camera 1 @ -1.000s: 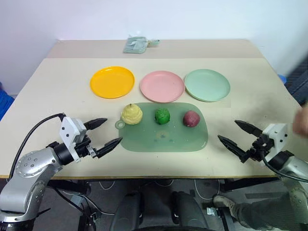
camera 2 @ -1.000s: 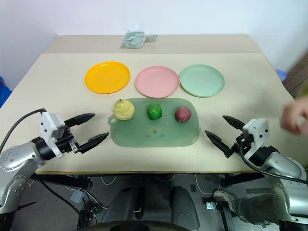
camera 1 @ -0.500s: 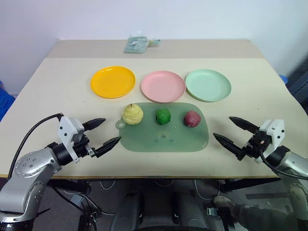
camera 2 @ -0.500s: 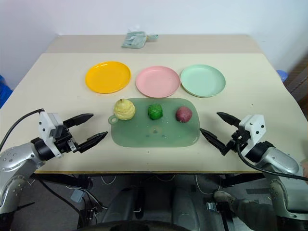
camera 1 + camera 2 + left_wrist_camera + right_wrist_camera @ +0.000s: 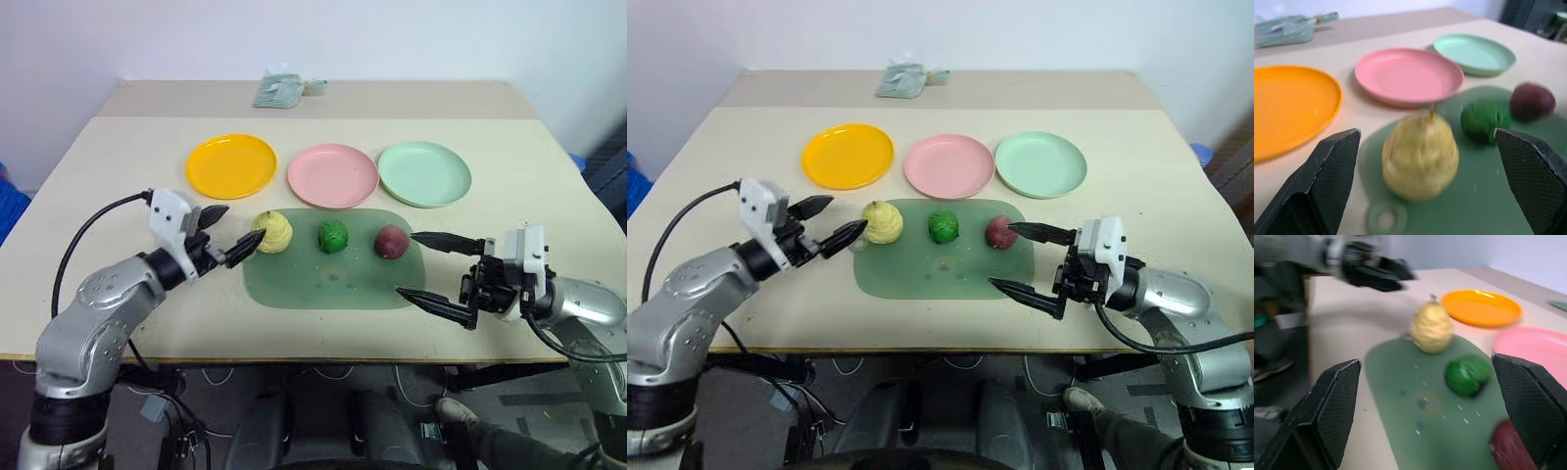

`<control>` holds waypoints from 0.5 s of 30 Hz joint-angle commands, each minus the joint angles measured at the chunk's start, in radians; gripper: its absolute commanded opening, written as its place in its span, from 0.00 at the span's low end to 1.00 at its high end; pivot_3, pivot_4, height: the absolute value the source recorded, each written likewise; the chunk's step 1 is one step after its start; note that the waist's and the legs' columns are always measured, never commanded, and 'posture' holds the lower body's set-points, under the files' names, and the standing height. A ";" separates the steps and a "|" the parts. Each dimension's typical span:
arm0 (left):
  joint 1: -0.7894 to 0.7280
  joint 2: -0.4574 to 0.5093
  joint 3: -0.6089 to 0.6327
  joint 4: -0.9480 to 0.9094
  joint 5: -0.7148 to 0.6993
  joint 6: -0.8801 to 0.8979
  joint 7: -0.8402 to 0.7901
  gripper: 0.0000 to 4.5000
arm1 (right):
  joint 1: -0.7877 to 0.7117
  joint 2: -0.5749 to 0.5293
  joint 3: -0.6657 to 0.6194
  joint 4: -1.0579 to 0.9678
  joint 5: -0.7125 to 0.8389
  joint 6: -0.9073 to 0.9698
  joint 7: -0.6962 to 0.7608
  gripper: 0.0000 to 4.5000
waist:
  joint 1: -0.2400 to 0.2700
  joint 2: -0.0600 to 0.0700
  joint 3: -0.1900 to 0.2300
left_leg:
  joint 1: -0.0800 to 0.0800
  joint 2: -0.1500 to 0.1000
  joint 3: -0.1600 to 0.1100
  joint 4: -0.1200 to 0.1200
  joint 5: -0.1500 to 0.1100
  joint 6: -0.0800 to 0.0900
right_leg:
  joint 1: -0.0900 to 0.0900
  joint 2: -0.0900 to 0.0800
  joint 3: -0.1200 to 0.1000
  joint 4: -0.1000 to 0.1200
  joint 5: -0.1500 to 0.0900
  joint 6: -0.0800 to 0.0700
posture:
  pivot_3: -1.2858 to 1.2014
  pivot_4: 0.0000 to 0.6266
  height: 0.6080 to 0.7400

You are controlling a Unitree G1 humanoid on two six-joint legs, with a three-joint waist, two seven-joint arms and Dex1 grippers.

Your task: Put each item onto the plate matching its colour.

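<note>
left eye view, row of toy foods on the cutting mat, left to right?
Pale yellow pear-like toy → bumpy dark green ball → dark red-maroon ball, all resting on the translucent green cutting mat.

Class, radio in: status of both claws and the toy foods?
Both claws open: left claw at yellow pear, right claw near maroon ball. Nothing plated.

Plates are coloured orange-yellow (image 5: pixel 230 165), pink (image 5: pixel 332 175) and mint green (image 5: pixel 424 173); the toys are pale yellow (image 5: pixel 271 232), dark green (image 5: pixel 332 236) and maroon (image 5: pixel 391 241).
</note>
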 commanded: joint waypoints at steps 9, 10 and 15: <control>-0.115 -0.097 -0.113 0.117 0.114 0.079 0.148 1.00 | -0.125 0.031 0.078 0.050 -0.047 -0.020 -0.001 0.97 | 0.003 0.000 0.000 | 0.000 0.000 0.000 0.000 0.000 0.000 | 0.000 0.001 0.000 0.000 0.000 0.000 | 0.52 0.24 1.00; -0.128 -0.105 -0.125 0.137 0.134 0.090 0.167 1.00 | -0.127 0.032 0.077 0.049 -0.047 -0.016 -0.007 0.97 | 0.003 -0.001 0.000 | 0.000 0.000 0.000 0.000 0.000 0.000 | 0.000 0.001 0.000 0.000 0.000 0.000 | 0.52 0.24 1.00; -0.188 -0.166 -0.180 0.221 0.188 0.066 0.168 1.00 | -0.135 0.031 0.073 0.059 -0.046 -0.012 -0.018 0.97 | 0.002 -0.001 0.001 | 0.000 0.000 0.000 0.000 0.000 0.000 | 0.000 0.000 0.000 0.000 0.000 0.000 | 0.52 0.24 1.00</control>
